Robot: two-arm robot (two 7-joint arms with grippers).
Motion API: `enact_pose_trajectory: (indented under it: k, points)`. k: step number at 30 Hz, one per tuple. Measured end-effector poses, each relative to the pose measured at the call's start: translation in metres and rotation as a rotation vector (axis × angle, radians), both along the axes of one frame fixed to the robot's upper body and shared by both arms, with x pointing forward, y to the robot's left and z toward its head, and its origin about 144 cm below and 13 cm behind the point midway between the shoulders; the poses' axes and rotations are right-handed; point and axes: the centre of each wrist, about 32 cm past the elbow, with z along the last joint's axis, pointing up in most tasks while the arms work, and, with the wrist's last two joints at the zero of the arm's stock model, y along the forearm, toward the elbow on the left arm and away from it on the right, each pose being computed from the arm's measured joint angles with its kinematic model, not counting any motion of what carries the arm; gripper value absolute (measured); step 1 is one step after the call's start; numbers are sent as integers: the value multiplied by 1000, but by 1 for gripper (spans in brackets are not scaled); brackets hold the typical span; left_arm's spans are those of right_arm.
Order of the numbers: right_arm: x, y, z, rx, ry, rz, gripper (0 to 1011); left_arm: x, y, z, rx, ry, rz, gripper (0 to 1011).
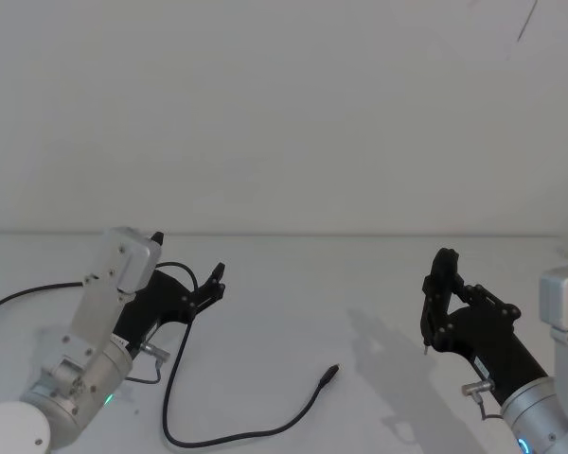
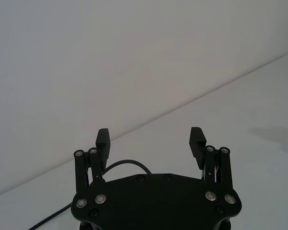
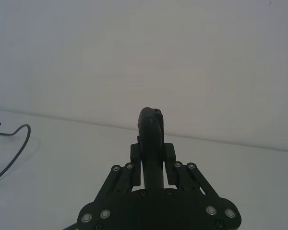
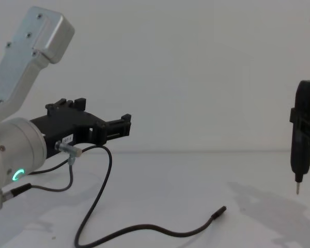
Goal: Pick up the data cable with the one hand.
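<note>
Left gripper (image 1: 214, 282) is held spread and low above the desk (image 1: 379, 284), likely readied for grasping. Data cable (image 1: 329, 375) is laid curving on the desk just beside it, ungrasped. Right gripper (image 3: 152, 154) is parked far right, pinching a pin-tipped tool (image 4: 304, 134).

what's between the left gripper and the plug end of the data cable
Only bare white table, seen in the head view: the open left gripper hangs above the data cable loop, its plug farther right. Right gripper holds a pin tool.

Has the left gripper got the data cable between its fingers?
No, the left gripper has its fingers open and empty; the data cable lies on the table.
</note>
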Motion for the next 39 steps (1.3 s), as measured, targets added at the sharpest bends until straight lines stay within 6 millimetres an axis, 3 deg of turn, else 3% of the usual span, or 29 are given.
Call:
enact_pose_trajectory:
  k: [39]
  points:
    - [0, 0, 0, 0, 0, 0, 284, 0, 0, 0, 0, 0, 0, 1001]
